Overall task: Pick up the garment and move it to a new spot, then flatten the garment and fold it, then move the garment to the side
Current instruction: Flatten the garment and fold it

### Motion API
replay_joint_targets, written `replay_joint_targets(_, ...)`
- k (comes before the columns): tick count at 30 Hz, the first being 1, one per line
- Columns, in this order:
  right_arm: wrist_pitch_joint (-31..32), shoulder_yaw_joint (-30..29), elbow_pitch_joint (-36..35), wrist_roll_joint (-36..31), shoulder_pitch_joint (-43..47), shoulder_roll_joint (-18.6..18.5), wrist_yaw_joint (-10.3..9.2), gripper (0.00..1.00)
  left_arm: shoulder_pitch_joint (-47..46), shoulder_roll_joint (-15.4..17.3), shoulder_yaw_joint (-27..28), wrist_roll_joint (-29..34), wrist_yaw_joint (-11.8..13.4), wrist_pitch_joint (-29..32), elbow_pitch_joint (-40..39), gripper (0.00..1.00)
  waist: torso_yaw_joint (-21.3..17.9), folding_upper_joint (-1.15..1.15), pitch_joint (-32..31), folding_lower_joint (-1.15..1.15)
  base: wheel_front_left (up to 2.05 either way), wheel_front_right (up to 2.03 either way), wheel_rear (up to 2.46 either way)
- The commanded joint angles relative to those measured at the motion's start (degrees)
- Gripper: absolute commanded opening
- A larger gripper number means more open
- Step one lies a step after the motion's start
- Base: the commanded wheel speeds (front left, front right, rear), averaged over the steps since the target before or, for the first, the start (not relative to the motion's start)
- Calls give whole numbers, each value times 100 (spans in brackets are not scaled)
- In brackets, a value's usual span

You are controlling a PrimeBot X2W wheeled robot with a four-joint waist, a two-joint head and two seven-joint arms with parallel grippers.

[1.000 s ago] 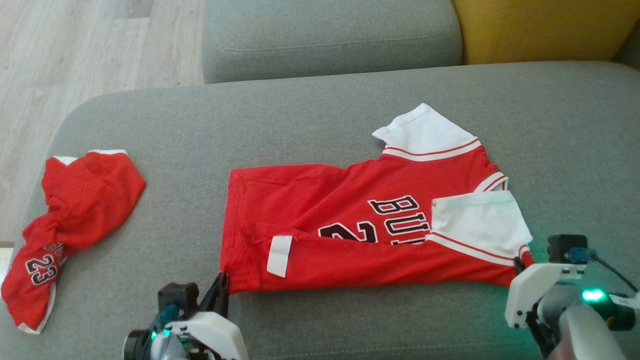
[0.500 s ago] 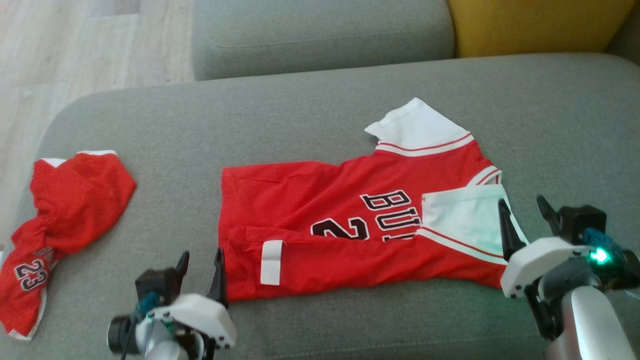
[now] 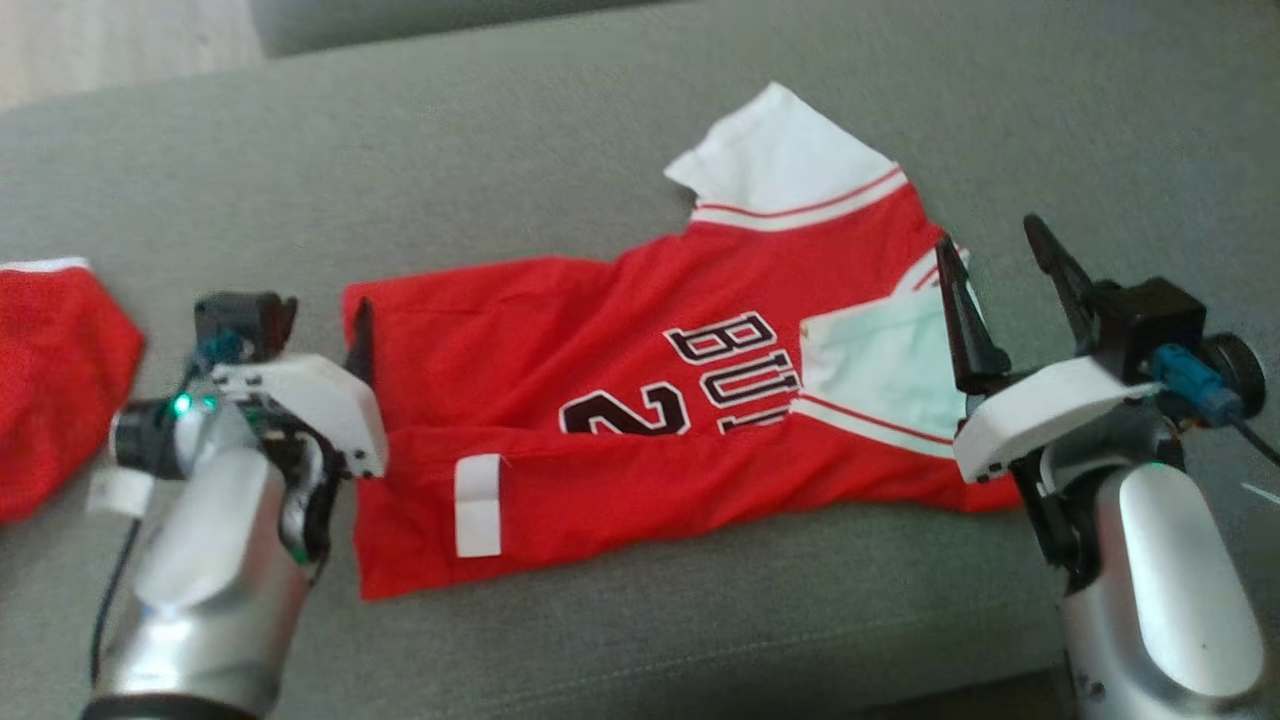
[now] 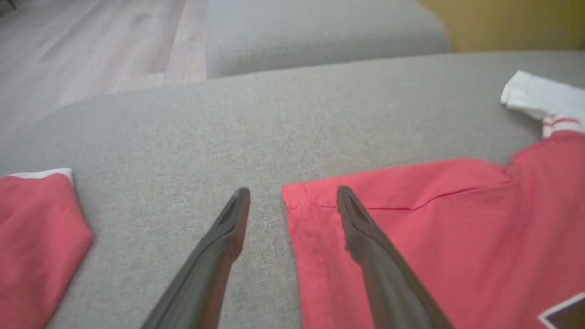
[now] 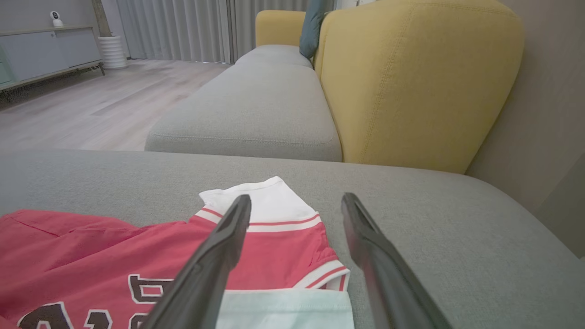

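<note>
While left pincer (image 4: 293,191) and right pincer (image 3: 988,232) gape by the jersey (image 3: 600,350), right wrist view adds a yellow backrest (image 5: 411,82).

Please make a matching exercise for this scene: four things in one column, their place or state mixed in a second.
1. red short-sleeved jersey with black lettering
2. red garment with white trim
3. left tool
4. right tool

A. open, by the white sleeves
B. at the head view's left edge
C. spread on the grey fabric sofa
D. open, at the jersey's hem end

Pairs: 1-C, 2-B, 3-D, 4-A
</note>
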Motion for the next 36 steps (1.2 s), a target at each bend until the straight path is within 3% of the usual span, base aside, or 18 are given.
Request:
replay_joint_targets(1, 32, 187, -309, 59, -206, -29, -5, 100, -349, 226, 150, 51, -60, 83, 135, 100, -270, 0, 339, -1, 0, 0, 0)
replay_joint_targets(14, 102, 215, -624, 65, -195, -29, -5, 100, -1258, 358, -12, 153, -288, -209, 1609, 100, -424, 0, 627, -1, 0, 0, 0)
replay_joint_targets(15, 110, 206, -615, 59, -200, -29, -5, 100, -1287, 335, -44, 153, -344, -208, 1688, 73, -414, 0, 628, -1, 0, 0, 0)
replay_joint_targets(16, 120, 199, -603, 49, -210, -29, -5, 100, -1310, 303, -70, 144, -404, -208, 1763, 7, -399, 0, 628, -1, 0, 0, 0)
replay_joint_targets(17, 131, 196, -591, 34, -231, -29, -5, 100, -1334, 272, -94, 138, -450, -224, 1827, 0, -376, 0, 629, -1, 0, 0, 0)
replay_joint_targets(22, 197, 125, -524, -57, -482, -29, -5, 100, -1444, 122, -115, 95, -493, -546, 1910, 0, -209, 0, 632, -1, 0, 0, 0)
replay_joint_targets(27, 446, -194, -94, -184, -1189, -29, -5, 100, -1541, -197, -142, 49, -500, -944, 1675, 0, 207, 0, 658, -1, 0, 0, 0)
replay_joint_targets(36, 1101, -908, 1866, -771, -2861, -118, -5, 100, -1423, -684, -417, 27, -573, -1080, 544, 0, 1250, 0, 969, -1, 0, 0, 0)
